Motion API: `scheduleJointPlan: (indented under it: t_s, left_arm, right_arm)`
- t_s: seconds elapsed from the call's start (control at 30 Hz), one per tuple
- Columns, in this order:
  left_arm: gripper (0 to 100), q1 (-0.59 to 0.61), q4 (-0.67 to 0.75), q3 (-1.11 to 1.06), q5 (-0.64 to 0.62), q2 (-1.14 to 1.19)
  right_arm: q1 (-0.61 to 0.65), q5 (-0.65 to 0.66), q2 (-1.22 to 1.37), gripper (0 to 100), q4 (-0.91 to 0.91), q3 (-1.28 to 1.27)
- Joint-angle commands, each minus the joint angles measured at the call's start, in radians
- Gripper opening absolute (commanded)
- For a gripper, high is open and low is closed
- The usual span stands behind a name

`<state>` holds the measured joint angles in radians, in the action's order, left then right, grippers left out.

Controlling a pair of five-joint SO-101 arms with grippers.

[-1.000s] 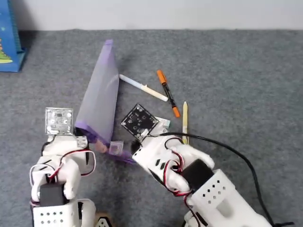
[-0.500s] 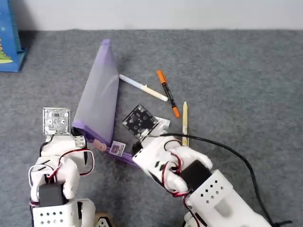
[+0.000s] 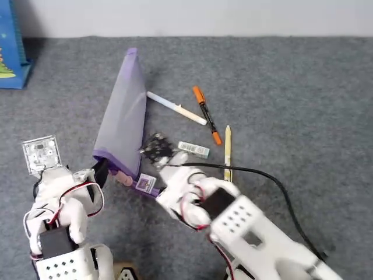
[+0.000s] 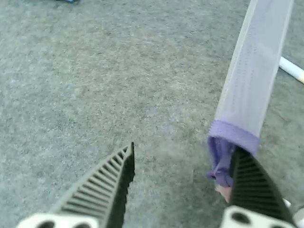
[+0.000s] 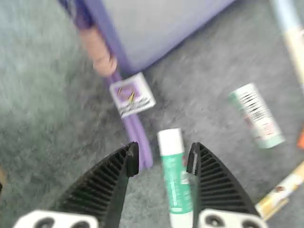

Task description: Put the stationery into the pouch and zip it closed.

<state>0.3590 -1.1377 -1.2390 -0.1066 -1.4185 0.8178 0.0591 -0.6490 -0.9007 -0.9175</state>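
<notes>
The purple pouch [image 3: 122, 116] stands on edge on the grey carpet, with its pink pull [image 3: 120, 177] and tagged strap [image 3: 145, 184] trailing from the near end. My left gripper [image 4: 185, 185] is open, one finger right beside the pouch's near end [image 4: 230, 142]. My right gripper [image 5: 161, 159] is open low over the carpet, and a green glue stick [image 5: 175, 175] lies between its fingers beside the purple strap [image 5: 135, 133]. The right arm [image 3: 198, 201] covers that spot from above. A white-blue pen [image 3: 175, 108], an orange marker [image 3: 207, 114], a yellow pencil [image 3: 227, 150] and a barcoded stick [image 3: 193, 149] lie loose to the pouch's right.
A blue box [image 3: 10, 46] stands at the far left edge. The right arm's black cable [image 3: 280, 186] runs across the carpet to the lower right. Bare carpet stretches over the right half and the far side.
The left arm has swung left and back, its gripper easing away from the pouch's end. The right arm has turned and shifted left toward the pouch's strap.
</notes>
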Motion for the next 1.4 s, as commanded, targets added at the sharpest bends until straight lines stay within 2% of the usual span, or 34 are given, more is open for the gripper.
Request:
scheduleJointPlan:
  t_s: [0.0,0.43,0.5,0.6,0.67,0.87,1.2,1.37]
  left_arm:
    - [31,0.012,-0.003,0.045,-0.02,-0.012]
    - [31,0.054,0.002,0.044,-0.025,-0.012]
    - [31,0.054,0.002,0.044,-0.025,-0.012]
    - [31,0.054,0.002,0.044,-0.025,-0.012]
    - [31,0.052,0.002,0.042,-0.025,-0.012]
    - [31,0.052,0.0,0.042,-0.02,-0.012]
    - [31,0.046,0.003,0.031,-0.015,-0.012]
    - [31,-0.02,0.0,0.016,0.028,-0.012]
  right_arm:
    - [0.044,-0.008,0.17,18.2,0.013,0.12]
    - [0.048,-0.008,0.591,17.7,0.01,0.333]
    - [0.048,0.02,0.622,13.2,0.01,0.35]
    - [0.044,0.098,0.631,0.0,0.008,0.358]
    - [0.021,0.106,0.628,2.8,-0.025,0.365]
    - [-0.127,0.163,0.524,0.9,-0.185,0.433]
    - [-0.317,0.265,0.18,0.9,-0.205,0.331]
    - [-0.426,0.318,0.059,0.9,-0.272,0.328]
